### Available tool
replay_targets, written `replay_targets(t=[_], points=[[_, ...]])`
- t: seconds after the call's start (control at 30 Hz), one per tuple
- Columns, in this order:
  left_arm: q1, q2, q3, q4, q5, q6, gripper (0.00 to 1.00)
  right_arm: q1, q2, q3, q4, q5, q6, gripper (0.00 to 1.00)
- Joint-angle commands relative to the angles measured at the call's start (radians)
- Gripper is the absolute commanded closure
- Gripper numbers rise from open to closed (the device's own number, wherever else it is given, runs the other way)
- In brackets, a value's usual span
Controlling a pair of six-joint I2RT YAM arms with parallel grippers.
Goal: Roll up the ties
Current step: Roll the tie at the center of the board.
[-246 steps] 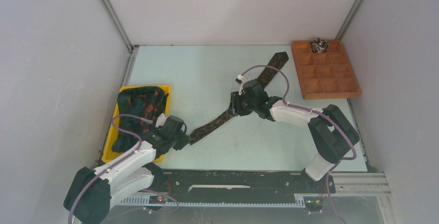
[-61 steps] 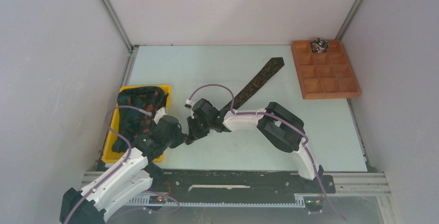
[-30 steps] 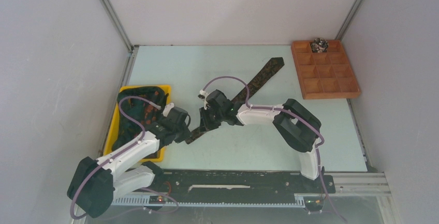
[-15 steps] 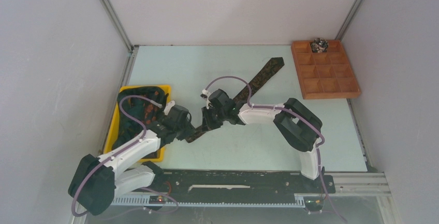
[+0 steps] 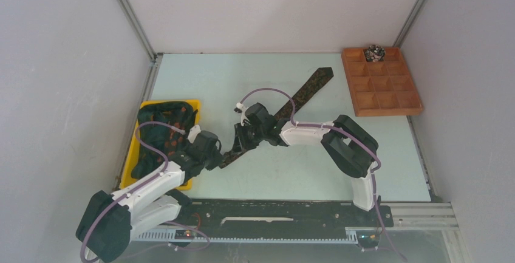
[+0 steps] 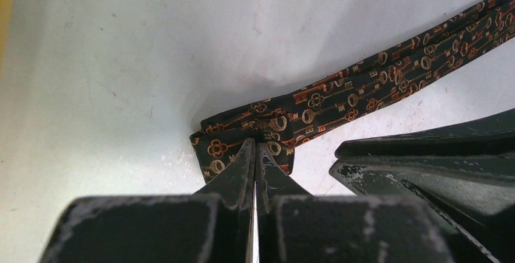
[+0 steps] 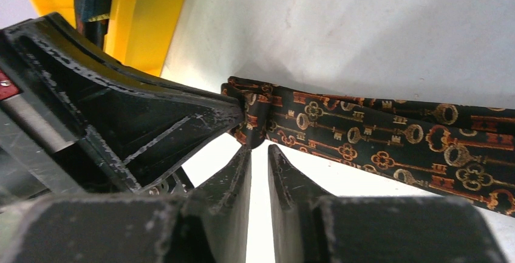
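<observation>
Pale green tabletop [image 5: 200, 81] fills a white-walled booth, with both arm bases fixed along the rail at 6 o'clock. Just beyond them, toward 7 o'clock, the left gripper [image 6: 255, 147] has its jaws pressed fully together. Their tips rest against the folded-over narrow end of the tie [image 5: 305, 91]; whether any cloth is caught between them I cannot tell. Facing it from the 3 o'clock side, the right gripper [image 7: 259, 150] stands with only a narrow gap between its jaws. Nothing is in that gap, and its tips sit right at the tie's near edge beside the fold. The tie, black with orange-gold keys, lies flat on the table. It runs diagonally from the fold near the centre out to its wide pointed end at about 1 o'clock. At 9 o'clock a yellow tray [image 5: 129, 172] holds a heap of dark ties [image 5: 159, 128]. In the far corner at 2 o'clock sits a wooden compartment box [image 5: 388, 112], with one rolled tie [image 5: 374, 51] in a back-row compartment.
</observation>
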Motion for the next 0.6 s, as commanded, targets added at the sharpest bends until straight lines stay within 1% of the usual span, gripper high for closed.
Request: replay_targets(t=[0.0, 0.03, 0.13, 0.2, 0.33, 0.57], points=[[-0.005, -0.022, -0.018, 0.042, -0.022, -0.010, 1.00, 0.000, -0.036, 0.001, 0.070, -0.029, 0.016, 0.77], [-0.005, -0.024, -0.021, 0.047, -0.022, -0.009, 1.00, 0.001, -0.032, 0.001, 0.076, -0.032, 0.017, 0.74], [-0.004, -0.029, -0.029, 0.055, -0.023, -0.011, 1.00, 0.007, -0.017, 0.002, 0.095, -0.040, 0.020, 0.62], [-0.004, -0.032, -0.032, 0.056, -0.023, -0.011, 1.00, 0.010, -0.007, 0.003, 0.101, -0.039, 0.021, 0.58], [-0.004, -0.036, -0.036, 0.060, -0.023, -0.007, 1.00, 0.018, 0.028, 0.033, 0.081, -0.041, 0.012, 0.56], [-0.004, -0.047, -0.044, 0.063, -0.022, -0.003, 1.00, 0.042, 0.075, 0.075, 0.054, -0.035, 0.007, 0.60]])
